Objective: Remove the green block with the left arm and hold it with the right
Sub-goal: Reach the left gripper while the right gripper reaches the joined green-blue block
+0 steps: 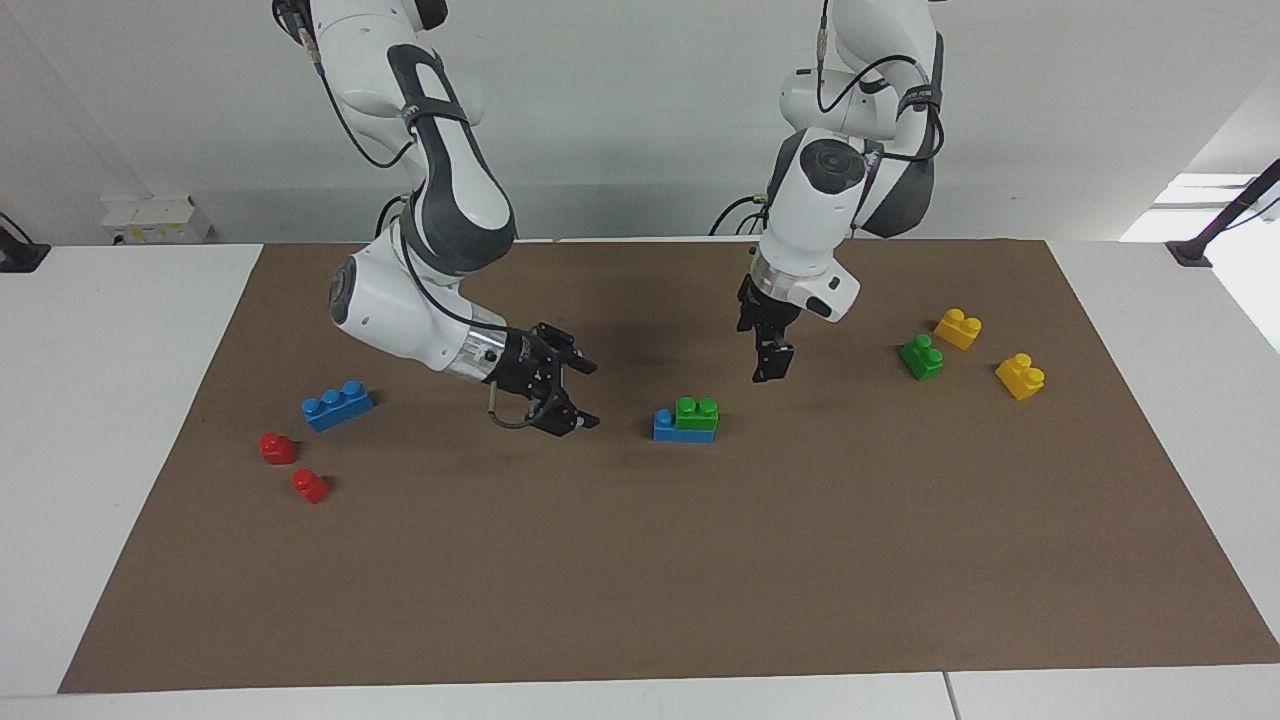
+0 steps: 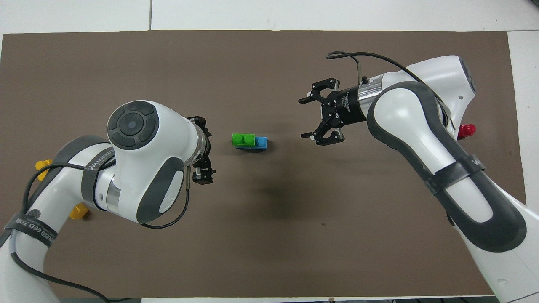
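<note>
Green block [image 1: 697, 410] sits between wide right hand [image 1: 583, 394] and wide left hand [image 1: 775, 362]

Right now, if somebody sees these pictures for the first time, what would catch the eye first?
Probably the green block stacked on a blue brick in the middle of the brown mat. The right gripper and the left gripper hang on either side of it, both open and empty. Loose bricks lie at each end: yellow bricks and a darker green brick toward the left arm's end, red bricks and a second blue brick toward the right arm's.
</note>
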Controlling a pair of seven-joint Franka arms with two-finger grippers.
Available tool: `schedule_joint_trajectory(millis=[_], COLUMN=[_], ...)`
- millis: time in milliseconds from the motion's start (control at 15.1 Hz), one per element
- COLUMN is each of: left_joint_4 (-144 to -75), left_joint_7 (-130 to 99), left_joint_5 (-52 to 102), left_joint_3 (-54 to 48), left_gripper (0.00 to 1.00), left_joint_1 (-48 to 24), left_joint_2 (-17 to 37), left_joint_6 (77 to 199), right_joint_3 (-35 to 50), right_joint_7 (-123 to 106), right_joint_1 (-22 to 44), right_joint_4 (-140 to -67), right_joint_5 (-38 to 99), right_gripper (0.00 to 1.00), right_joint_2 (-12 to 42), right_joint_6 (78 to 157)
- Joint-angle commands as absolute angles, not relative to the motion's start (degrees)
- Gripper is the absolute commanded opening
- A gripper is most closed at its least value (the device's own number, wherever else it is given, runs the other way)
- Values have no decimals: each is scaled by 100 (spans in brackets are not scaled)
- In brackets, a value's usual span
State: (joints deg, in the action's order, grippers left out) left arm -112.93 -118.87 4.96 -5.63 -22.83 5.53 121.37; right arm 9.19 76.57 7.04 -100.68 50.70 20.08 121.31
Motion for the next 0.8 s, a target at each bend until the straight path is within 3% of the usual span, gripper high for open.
schedule_joint_trajectory(millis=[0,731], left_joint_4=[-11075,-10679], left_joint_7=[-11953,-12665], left_joint_5=[589,510], left_joint_3=[-466,-457], left_gripper=[100,100], left_joint_1=[-2391,-2760], left_joint_2=[808,1581], left_joint_6=[12234,12700], right_joint_3=[914,923], right_joint_7=[7260,6908], right_joint_1=[878,1449], right_joint_4=[-10116,-10239], right_joint_5=[5518,6064], right_gripper=[93,93], right_joint_2=[2205,2663], right_joint_6=[12523,13621])
